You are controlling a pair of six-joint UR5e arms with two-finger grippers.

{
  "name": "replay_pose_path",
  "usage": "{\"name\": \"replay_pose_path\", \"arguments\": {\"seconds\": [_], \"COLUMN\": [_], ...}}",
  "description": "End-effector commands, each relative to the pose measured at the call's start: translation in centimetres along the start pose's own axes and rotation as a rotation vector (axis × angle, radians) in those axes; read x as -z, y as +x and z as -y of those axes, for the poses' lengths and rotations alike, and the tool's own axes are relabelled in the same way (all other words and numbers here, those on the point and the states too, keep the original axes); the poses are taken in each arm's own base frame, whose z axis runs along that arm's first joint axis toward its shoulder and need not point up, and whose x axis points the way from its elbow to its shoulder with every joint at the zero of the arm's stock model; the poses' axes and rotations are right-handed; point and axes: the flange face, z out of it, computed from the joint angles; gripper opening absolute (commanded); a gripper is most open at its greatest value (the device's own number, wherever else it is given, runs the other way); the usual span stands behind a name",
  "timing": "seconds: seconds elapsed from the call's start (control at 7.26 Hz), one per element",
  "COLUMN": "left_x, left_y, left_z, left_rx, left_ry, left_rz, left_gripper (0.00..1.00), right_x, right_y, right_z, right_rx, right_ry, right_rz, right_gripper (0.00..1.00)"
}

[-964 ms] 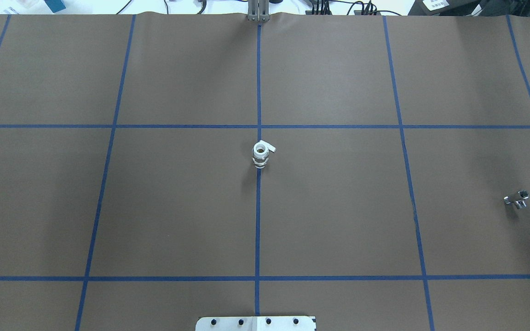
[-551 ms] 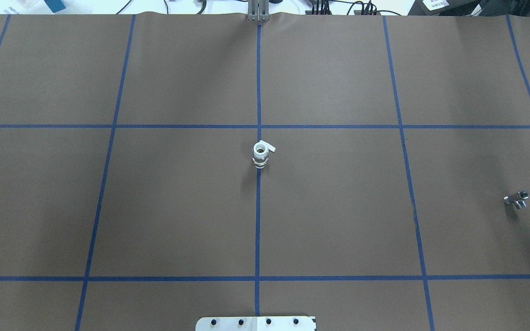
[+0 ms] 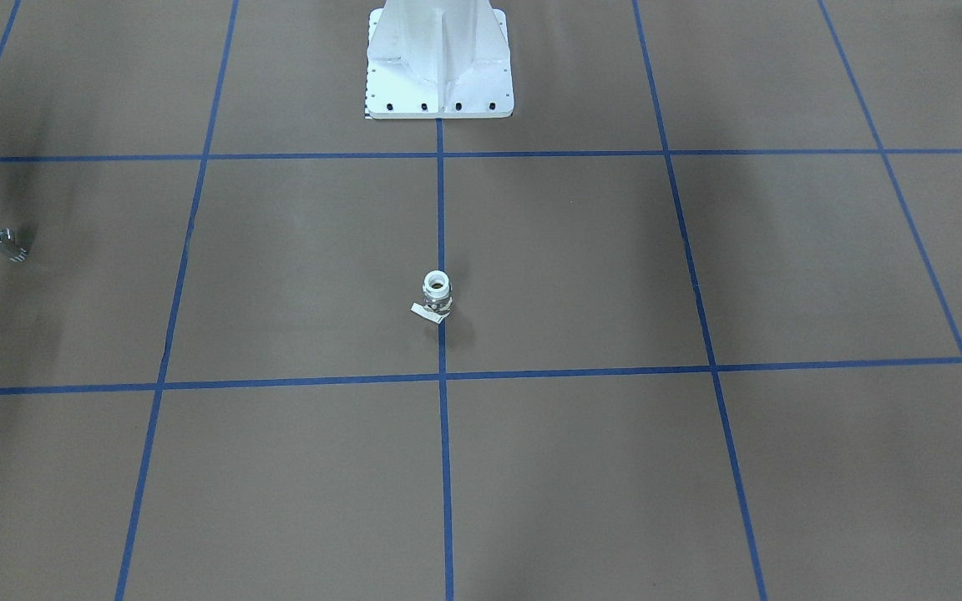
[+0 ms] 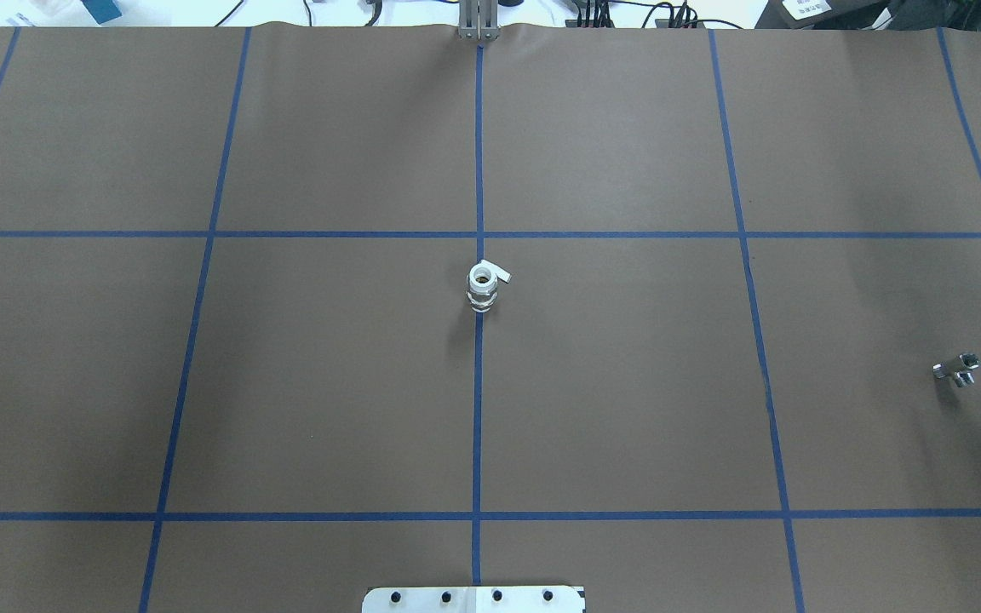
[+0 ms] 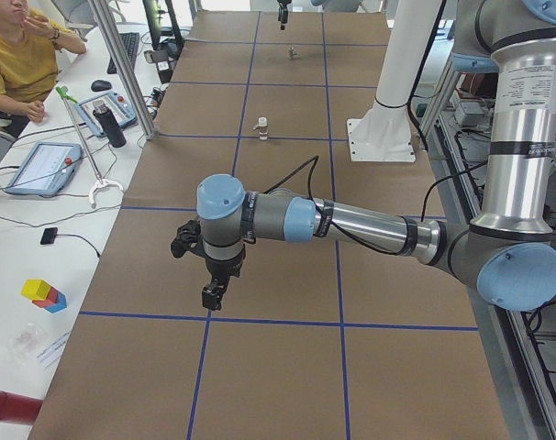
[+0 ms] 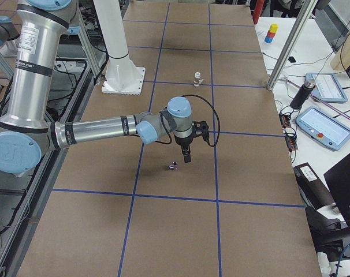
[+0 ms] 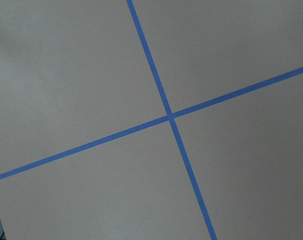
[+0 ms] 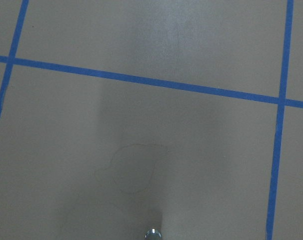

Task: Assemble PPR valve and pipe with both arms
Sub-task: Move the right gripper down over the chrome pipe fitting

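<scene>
The PPR valve [image 4: 481,289], a stubby fitting with a white plastic ring end, a metallic middle band and a flat pale lever tab, stands upright at the centre of the overhead frame. It sits right on the central blue tape line [image 4: 477,409] of the brown paper-covered table [image 4: 329,383]. Its long axis is vertical, with the ring's opening facing up. The tab sticks out from its side and points to the upper right in the overhead frame, lower left in the front-facing one. The pipe [image 4: 956,369], a short shiny chrome-silver metal stub, lies on its side far to the right of the overhead frame, a little below mid-height and well apart from the valve. Its long axis runs nearly across that frame, right end slightly higher, and a short side stub points toward the bottom edge. The black two-finger right gripper [image 6: 186,156] hangs fingers-down over the table near the middle of the exterior right frame, just up and right of the pipe and apart from it. In the overhead frame only a black tip of it shows at the right edge, above the pipe, and whether its claw is spread or pressed together cannot be told. The black left gripper [image 5: 211,295] hangs fingers-down at the left centre of the exterior left frame, above bare table near a tape crossing, and its claw's state cannot be told either. The white bolted pedestal base [image 3: 439,58] stands at the top centre of the front-facing frame.
</scene>
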Motion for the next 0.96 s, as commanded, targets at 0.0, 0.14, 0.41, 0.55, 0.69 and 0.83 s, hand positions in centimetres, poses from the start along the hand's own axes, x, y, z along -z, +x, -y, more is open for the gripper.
{"name": "replay_pose_path", "arguments": {"seconds": [0.0,0.14,0.41,0.55,0.69,0.83], "left_x": [0.0,-0.2,-0.2,-0.1,-0.1,-0.1], "left_y": [0.0,0.0,0.0,0.0,0.0,0.0], "left_z": [-0.3,-0.6,-0.7,-0.7,-0.7,-0.7], "left_rx": [-0.004,-0.004,-0.005,-0.006,-0.006,-0.004], "left_ry": [0.005,0.006,0.007,0.008,0.008,0.008], "left_rz": [0.001,0.002,0.002,0.002,0.002,0.002], "left_gripper": [1.0,1.0,1.0,1.0,1.0,1.0], "right_x": [-3.3,-4.7,-8.1,-9.0,-9.4,-9.6], "right_y": [-1.4,-2.6,-1.2,-0.8,-0.9,-1.1], "right_z": [-2.0,-2.4,-3.9,-4.7,-5.2,-5.4], "right_rx": [-0.015,-0.023,0.013,0.017,0.029,0.033], "right_ry": [0.003,0.011,0.038,0.031,0.026,0.018], "right_rz": [-0.008,-0.025,-0.007,-0.005,-0.013,-0.012], "right_gripper": [1.0,1.0,0.98,0.98,0.96,0.88]}}
